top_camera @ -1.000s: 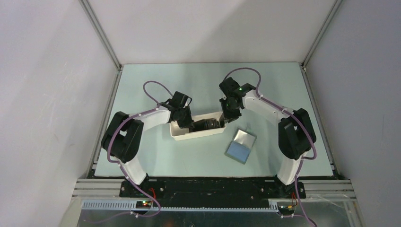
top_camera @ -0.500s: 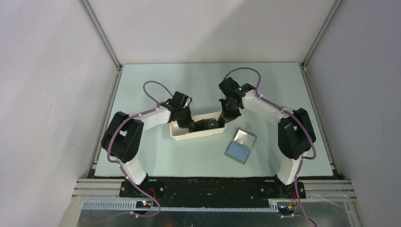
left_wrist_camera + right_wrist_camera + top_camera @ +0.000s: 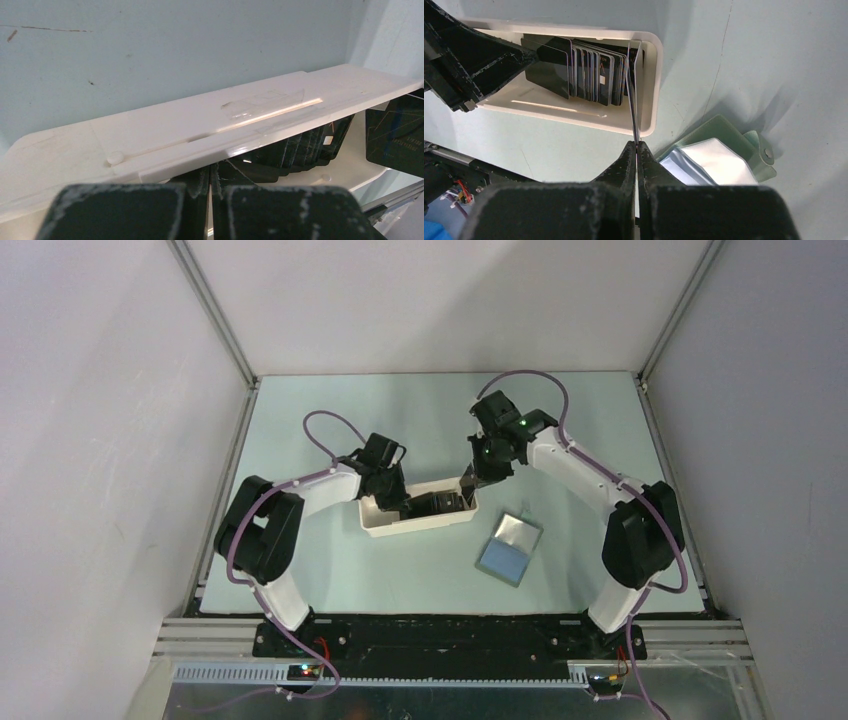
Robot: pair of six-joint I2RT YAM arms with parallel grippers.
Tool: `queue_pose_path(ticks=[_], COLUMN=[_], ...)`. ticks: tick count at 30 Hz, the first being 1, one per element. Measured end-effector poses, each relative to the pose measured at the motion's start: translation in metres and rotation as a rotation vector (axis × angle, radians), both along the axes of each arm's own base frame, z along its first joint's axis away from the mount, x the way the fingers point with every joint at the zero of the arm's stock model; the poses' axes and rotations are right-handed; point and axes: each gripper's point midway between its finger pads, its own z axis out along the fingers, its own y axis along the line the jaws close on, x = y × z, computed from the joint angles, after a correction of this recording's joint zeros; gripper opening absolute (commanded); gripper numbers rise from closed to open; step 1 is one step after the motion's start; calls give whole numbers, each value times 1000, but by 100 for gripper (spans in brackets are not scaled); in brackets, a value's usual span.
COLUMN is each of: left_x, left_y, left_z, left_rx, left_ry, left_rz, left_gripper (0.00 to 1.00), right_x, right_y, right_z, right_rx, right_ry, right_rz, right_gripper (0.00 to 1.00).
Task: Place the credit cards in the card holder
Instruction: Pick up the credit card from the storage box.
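The credit cards (image 3: 589, 75) stand on edge as a dark stack in the white tray (image 3: 574, 117). My right gripper (image 3: 637, 145) is shut on two cards (image 3: 634, 95), seen edge-on, at the right end of that stack. These cards stick up out of the tray's right end. In the top view the right gripper (image 3: 470, 480) hangs over that end. The card holder (image 3: 719, 155) lies open on the table to the right of the tray, blue-grey inside up, snap tab (image 3: 765, 152) pointing away. My left gripper (image 3: 210, 177) is shut, its tips down in the tray's left end beside the cards (image 3: 300, 147).
The tray (image 3: 385, 525) lies across the middle of the pale green table, with the card holder (image 3: 510, 547) near its front right corner. Grey walls close off the back and both sides. Both arms arch over the table toward the tray.
My right gripper has shut on the end cards and has drawn up a little, its elbow swinging to the right. The left arm and the card holder have not moved.
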Motion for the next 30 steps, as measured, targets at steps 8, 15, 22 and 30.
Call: queue_pose_path(ticks=[8,15,22,30], left_x=[-1,13,14,16], left_y=[-8,-32,-54,-74], left_z=[7,49,87,102], left_rx=[15,-42,-120,-218], left_ry=[-29,-143,-263,-320], left_rz=[-76,-152,-234,-285], left_gripper=[38,63,74,75], right_x=[0,0,3,-2], right_y=[0,-1,-5,-5], right_z=[2,6,15,5], right_rx=[26,65,111,166], right_ry=[14,30,28,57], right_rz=[0,0,-9,8], right_gripper=[0,0,0,0])
